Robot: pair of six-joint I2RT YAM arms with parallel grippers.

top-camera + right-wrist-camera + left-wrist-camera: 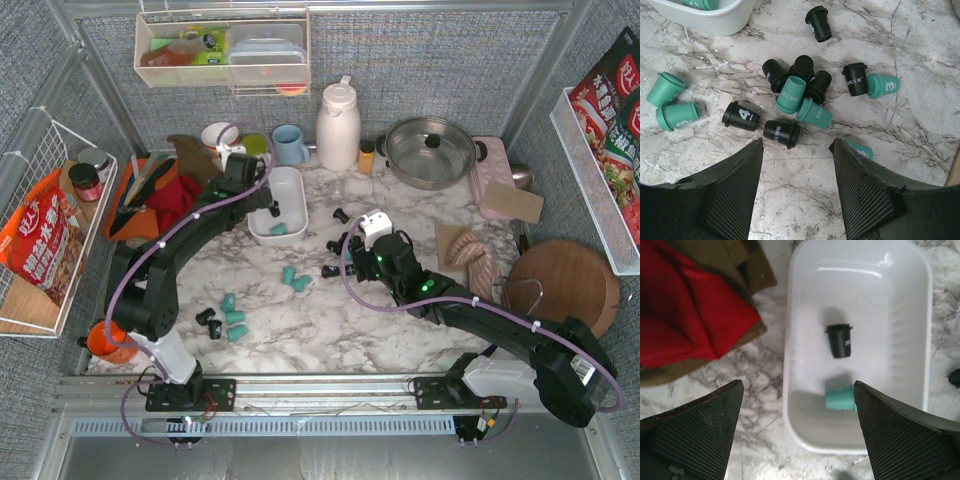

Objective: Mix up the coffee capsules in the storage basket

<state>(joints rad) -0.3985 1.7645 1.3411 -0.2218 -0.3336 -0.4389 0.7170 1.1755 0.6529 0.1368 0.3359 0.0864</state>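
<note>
Top external view: a marble table, fenced by grey mesh walls, carries two black arms reaching away from its near edge. On the left arm, the left tool hangs over the left side of the storage basket, its fingers spread wide with nothing between them. On the right arm, the right tool hovers with fingers apart and empty above a loose huddle of coffee capsules lying on the marble just right of the basket. A lidded pan and a white jug stand along the far edge, well apart from both tools. A red cloth lies just left of the basket. Inside the basket rest one black capsule and one teal capsule, not touching. A teal pair lies near the table's middle; a mixed group lies near left.
</note>
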